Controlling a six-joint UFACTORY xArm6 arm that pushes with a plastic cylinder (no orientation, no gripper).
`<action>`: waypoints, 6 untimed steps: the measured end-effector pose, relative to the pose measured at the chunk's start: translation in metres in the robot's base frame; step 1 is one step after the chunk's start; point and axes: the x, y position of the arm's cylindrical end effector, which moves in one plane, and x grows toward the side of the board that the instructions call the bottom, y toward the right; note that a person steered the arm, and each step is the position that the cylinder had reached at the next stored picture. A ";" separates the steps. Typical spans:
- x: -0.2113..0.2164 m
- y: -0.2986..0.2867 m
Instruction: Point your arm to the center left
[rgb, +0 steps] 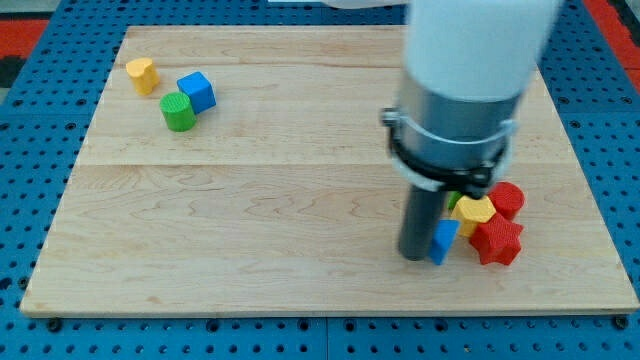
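My arm's white and grey body fills the view's upper right, and the dark rod hangs below it. My tip (415, 256) rests on the wooden board (250, 200) at the lower right, touching the left side of a small blue block (444, 241). Right of it sit a yellow block (475, 211), a red round block (508, 199) and a red star-shaped block (497, 241). A sliver of a green block (454, 200) shows behind the rod. At the view's upper left lie a yellow block (142, 74), a blue cube (197, 92) and a green cylinder (178, 111).
The board lies on a blue perforated base (40, 150) that surrounds it. A red strip (612, 20) shows at the view's top right corner.
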 end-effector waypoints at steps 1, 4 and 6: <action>0.004 -0.005; -0.094 -0.337; -0.203 -0.363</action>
